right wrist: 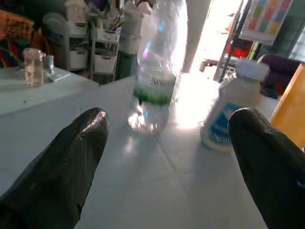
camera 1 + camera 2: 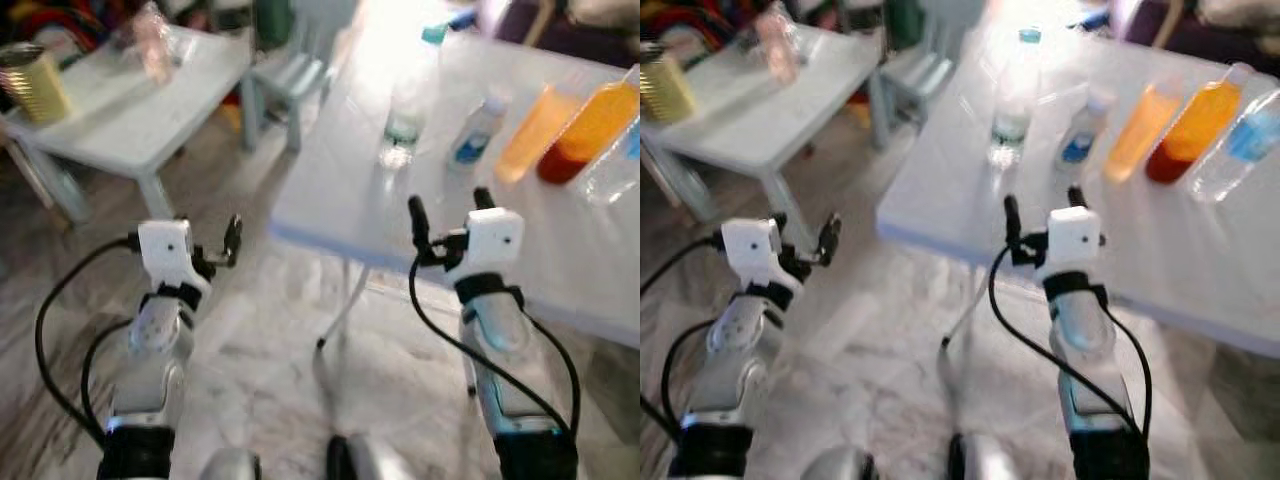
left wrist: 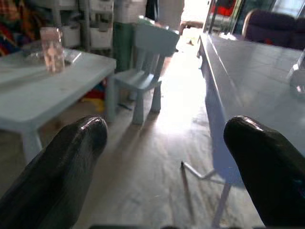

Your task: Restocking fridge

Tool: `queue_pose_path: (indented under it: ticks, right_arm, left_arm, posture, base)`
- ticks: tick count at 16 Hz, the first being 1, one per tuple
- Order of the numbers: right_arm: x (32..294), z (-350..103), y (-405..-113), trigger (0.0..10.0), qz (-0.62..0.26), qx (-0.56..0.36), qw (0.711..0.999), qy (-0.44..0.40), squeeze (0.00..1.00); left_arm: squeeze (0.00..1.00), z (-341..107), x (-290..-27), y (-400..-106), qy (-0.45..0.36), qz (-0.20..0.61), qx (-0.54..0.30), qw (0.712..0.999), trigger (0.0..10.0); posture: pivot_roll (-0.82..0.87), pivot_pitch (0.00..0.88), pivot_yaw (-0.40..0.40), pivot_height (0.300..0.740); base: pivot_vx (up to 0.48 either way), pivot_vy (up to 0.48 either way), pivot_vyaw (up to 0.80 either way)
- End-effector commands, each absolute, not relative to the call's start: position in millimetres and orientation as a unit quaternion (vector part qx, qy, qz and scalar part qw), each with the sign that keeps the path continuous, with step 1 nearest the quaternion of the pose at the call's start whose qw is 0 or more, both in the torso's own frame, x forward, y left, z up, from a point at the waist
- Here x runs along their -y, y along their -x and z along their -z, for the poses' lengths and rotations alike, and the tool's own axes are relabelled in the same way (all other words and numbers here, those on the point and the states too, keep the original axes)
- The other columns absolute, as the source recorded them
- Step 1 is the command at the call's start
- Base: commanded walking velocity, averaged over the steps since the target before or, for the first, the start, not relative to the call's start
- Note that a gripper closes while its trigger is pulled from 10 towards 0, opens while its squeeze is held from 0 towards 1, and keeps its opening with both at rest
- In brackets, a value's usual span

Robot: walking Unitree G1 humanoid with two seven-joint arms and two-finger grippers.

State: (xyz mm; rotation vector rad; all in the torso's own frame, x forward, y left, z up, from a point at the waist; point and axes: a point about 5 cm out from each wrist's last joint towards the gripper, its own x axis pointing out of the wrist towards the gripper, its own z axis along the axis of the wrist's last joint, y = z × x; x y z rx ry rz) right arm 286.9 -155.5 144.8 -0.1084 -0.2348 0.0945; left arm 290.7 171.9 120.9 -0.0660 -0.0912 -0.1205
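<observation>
A: What was the largest thing in front of the robot?

B: A long white surface (image 2: 330, 200) on the robot's right, with a smaller pale surface (image 2: 130, 130) across the marbled floor (image 2: 270, 330) to its left and a small light-blue chair (image 2: 295, 75) between them.

A: What stood on the long surface?

B: A clear water bottle with a green label (image 2: 405, 100) stood upright near the front edge. Just beside it was a small white bottle with a blue label (image 2: 475, 130). Further right stood two orange drink bottles (image 2: 570, 130) and a clear bottle with a blue label (image 2: 615, 160).

A: And the smaller surface?

B: A yellowish tin (image 2: 35, 85) and a pinkish jar (image 2: 150, 40).

A: Where were the pincers?

B: The right pincer (image 2: 450, 210) hovered at the long surface's front edge, fingers wide apart and holding nothing, pointing at the water bottle. The left pincer (image 3: 162, 157) hung over the floor, also spread wide and holding nothing.
</observation>
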Motion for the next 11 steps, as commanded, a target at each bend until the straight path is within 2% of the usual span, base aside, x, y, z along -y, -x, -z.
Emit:
queue_pose_path:
  ticks: [1, 4, 11]
  right_arm:
    - [147.7, -148.4, -286.5, 10.0, -0.060, 0.126, 0.989, 0.049, 0.00]
    - [145.5, -149.4, -289.0, 10.0, -0.060, 0.126, 0.989, 0.051, 0.00]
    - [143.3, -148.8, -291.3, 10.0, -0.063, 0.123, 0.989, 0.057, 0.00]
  left_arm:
    - [0.00, -118.7, -179.6, -288.8, 0.026, 0.050, 0.041, 0.998, 10.0]
    - [0.00, -117.7, -177.2, -288.9, 0.024, 0.055, 0.039, 0.997, 10.0]
    - [0.00, -115.9, -175.6, -288.1, 0.022, 0.058, 0.038, 0.997, 10.0]
  posture:
    - [0.02, 0.134, -0.068, 0.740]
    - [0.02, 0.135, -0.071, 0.740]
    - [0.03, 0.138, -0.077, 0.740]
  base:
    - [0.330, 0.266, 0.00]
    - [0.269, 0.089, 0.00]
    - [0.000, 0.000, -0.78]
